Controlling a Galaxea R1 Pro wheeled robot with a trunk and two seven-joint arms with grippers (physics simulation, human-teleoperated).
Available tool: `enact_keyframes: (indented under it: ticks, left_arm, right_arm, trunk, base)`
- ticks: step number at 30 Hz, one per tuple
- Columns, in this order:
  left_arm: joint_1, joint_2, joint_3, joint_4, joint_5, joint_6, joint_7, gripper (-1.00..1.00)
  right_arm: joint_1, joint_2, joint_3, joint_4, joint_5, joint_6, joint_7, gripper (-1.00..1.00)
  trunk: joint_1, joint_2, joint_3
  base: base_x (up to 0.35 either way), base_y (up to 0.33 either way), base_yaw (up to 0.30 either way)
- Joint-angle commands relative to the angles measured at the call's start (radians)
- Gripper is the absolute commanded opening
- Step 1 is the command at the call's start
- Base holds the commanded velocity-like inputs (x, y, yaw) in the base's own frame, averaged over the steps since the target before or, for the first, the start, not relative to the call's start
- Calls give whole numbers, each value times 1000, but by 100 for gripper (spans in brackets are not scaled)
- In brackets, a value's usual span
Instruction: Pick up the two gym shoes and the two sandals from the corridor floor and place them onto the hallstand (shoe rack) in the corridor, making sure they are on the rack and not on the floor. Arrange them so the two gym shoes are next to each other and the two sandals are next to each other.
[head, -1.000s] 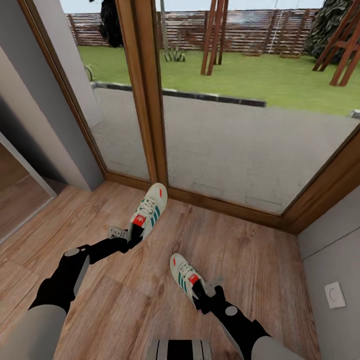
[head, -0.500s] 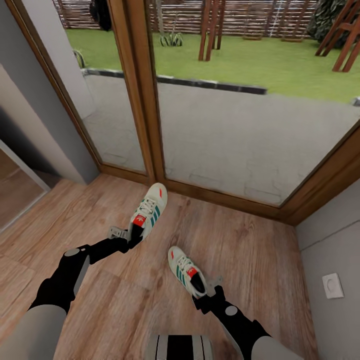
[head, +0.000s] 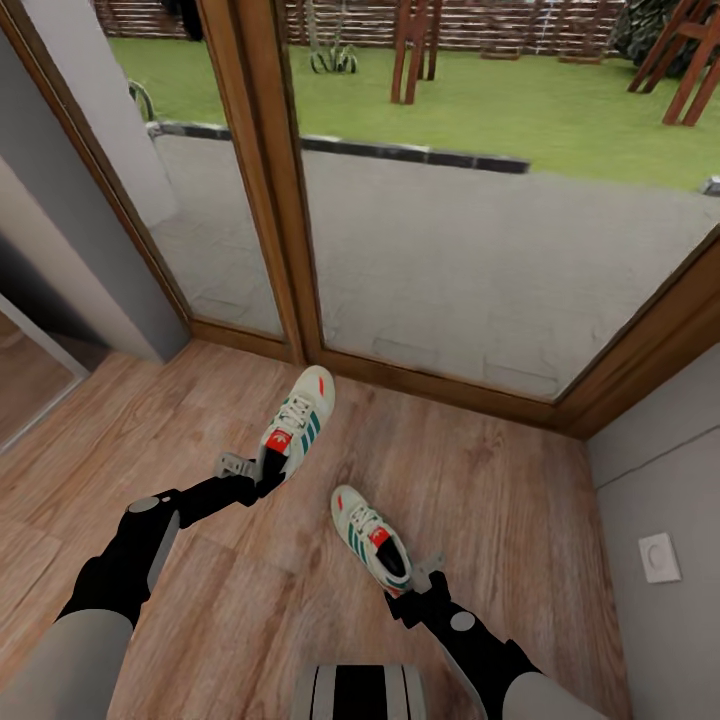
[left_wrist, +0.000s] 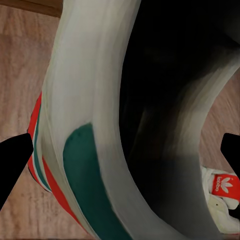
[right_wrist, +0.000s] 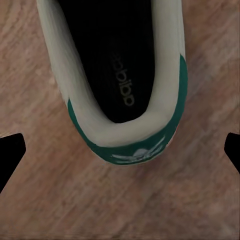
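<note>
One gym shoe sits in my grasp and the other stands on the corridor floor (head: 500, 520). Nearest, my right gripper (head: 408, 592) is open at the heel of the right-hand gym shoe (head: 368, 535), its toe pointing away from me. Further out, my left gripper (head: 258, 472) is closed on the heel of the left-hand gym shoe (head: 297, 420), toe aimed at the wood-framed glass door (head: 300, 200). Beyond lie paving and lawn (head: 520, 110).

The word "adidas" is printed in pale letters on the dark insole of one gym shoe (right_wrist: 120, 75), and a white trefoil logo with tiny lettering is seen on the red tongue label of the other gym shoe (left_wrist: 221, 186).
</note>
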Motion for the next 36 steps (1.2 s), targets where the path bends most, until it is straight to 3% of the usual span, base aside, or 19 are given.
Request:
enact_keyframes:
  ticks: [1, 4, 27, 36]
  left_arm:
    - [0, -1, 3, -2, -3, 8, -7, -100]
    - [0, -1, 3, -2, -3, 8, -7, -100]
    - [0, -1, 3, -2, -4, 8, -7, -100]
    - [0, -1, 3, -2, -4, 8, -7, -100]
  right_arm:
    - [-1, 0, -4, 1, 11, -3, 2, 100]
    - [0, 0, -4, 1, 11, -3, 2, 100]
    - [-1, 0, -4, 1, 10, -3, 2, 100]
    - [-1, 0, -5, 1, 11, -3, 2, 100]
  trunk:
    - [0, -1, -6]
    - [1, -1, -16]
    - [1, -1, -17]
    - [4, -3, -55]
  base:
    - [0, 0, -113]
    - [0, 0, -72]
    - [24, 0, -3]
    - [0, 0, 0]
